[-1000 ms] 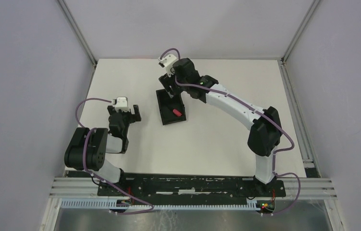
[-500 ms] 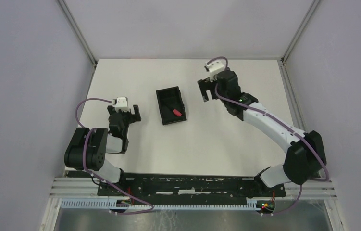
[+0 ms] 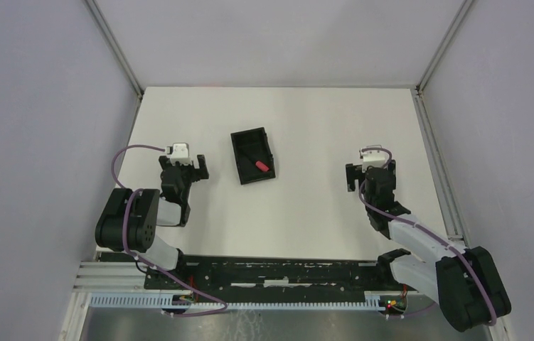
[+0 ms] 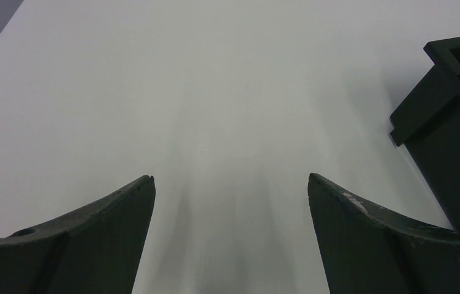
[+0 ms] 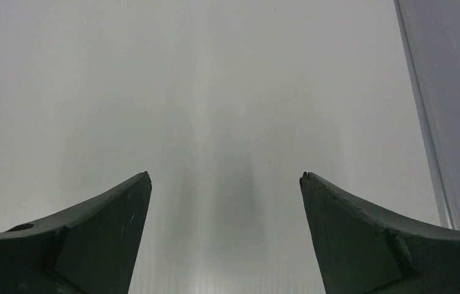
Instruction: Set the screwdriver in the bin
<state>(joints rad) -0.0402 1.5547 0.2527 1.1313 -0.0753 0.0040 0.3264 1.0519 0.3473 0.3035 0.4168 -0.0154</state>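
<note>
The screwdriver (image 3: pixel 262 166), with a short red handle, lies inside the bin (image 3: pixel 244 167), a small black tray near the middle of the table. A corner of the bin also shows at the right edge of the left wrist view (image 4: pixel 444 128). My left gripper (image 3: pixel 188 165) is open and empty, a short way left of the bin. My right gripper (image 3: pixel 369 172) is open and empty, well to the right of the bin over bare table. In both wrist views the jaws stand wide apart with only table between them.
The white table (image 3: pixel 306 213) is walled by grey panels on the left, back and right. A metal rail (image 5: pixel 423 122) runs along the right edge close to my right gripper. The arm bases sit on a rail at the near edge.
My right arm has pulled back from over the bin, swinging right and toward the near edge, folding up. The screwdriver stays in the bin. The left arm has not moved.
</note>
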